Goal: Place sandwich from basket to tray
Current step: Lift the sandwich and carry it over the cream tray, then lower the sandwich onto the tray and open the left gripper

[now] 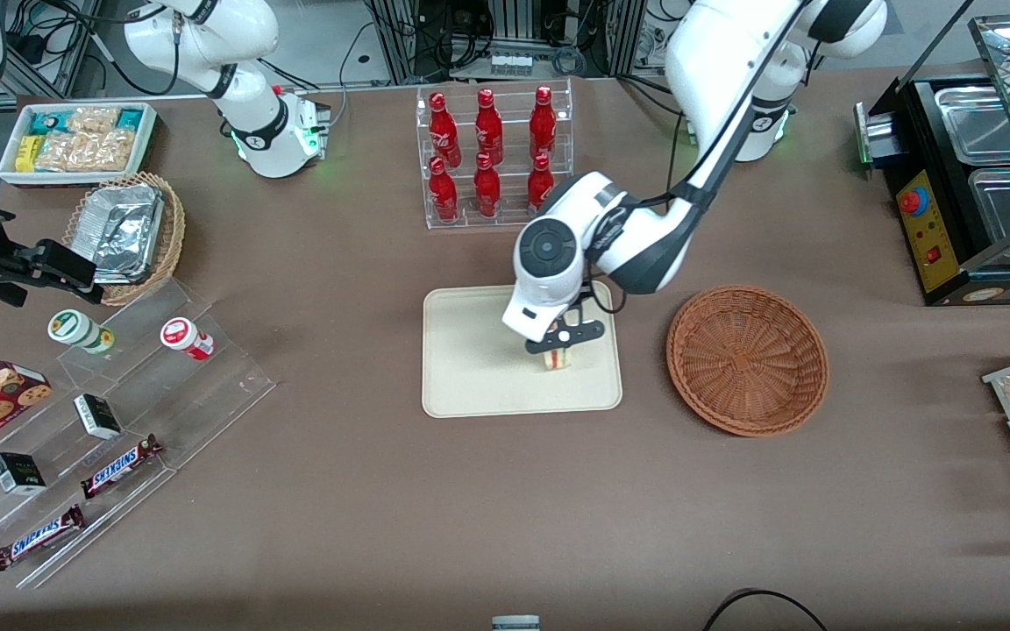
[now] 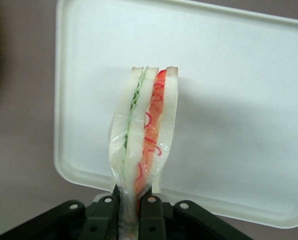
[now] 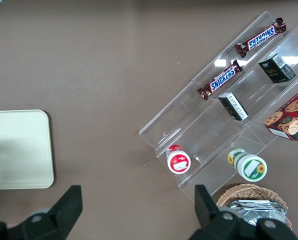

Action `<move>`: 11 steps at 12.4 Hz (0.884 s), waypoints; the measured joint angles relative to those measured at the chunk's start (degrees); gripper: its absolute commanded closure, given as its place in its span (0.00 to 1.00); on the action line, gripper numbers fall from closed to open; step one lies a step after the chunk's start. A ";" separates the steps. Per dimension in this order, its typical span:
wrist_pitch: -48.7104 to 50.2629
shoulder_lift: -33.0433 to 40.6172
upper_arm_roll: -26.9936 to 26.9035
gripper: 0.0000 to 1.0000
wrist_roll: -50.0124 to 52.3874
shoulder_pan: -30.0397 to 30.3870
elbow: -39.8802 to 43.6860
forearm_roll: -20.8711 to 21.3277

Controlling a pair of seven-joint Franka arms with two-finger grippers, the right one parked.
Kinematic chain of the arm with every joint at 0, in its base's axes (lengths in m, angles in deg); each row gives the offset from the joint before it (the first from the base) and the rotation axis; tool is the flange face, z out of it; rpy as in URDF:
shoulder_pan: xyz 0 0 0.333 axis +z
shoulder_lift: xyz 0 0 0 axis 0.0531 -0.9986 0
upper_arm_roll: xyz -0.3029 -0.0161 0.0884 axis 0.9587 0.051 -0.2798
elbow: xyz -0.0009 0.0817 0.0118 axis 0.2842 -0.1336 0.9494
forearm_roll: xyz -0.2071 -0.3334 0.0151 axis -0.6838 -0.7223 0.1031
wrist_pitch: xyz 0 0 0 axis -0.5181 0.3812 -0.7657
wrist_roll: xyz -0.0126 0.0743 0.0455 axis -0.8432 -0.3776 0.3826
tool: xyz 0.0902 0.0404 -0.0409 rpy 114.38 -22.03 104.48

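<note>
The left gripper (image 1: 560, 343) is positioned over the tray (image 1: 470, 386), its fingers (image 2: 150, 216) pinching the sandwich (image 2: 144, 132) by one end. The sandwich hangs directly below the gripper, above the tray surface. The basket (image 1: 747, 359) sits beside the gripper, toward the working arm's end

You can read one brand clearly — "SNICKERS" in white-and-blue letters on two brown candy bars (image 3: 223, 79) lying on the clear acrylic rack (image 3: 189, 127). The red bottles (image 1: 487, 149) carry white script — too small to read.
</note>
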 measured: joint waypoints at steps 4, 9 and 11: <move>-0.30 -6.00 -0.02 0.92 3.65 -2.32 7.07 0.00; -4.08 -10.06 -0.02 0.63 5.05 -3.53 9.21 0.01; -4.40 -10.24 -0.07 0.00 5.11 -3.55 9.35 0.01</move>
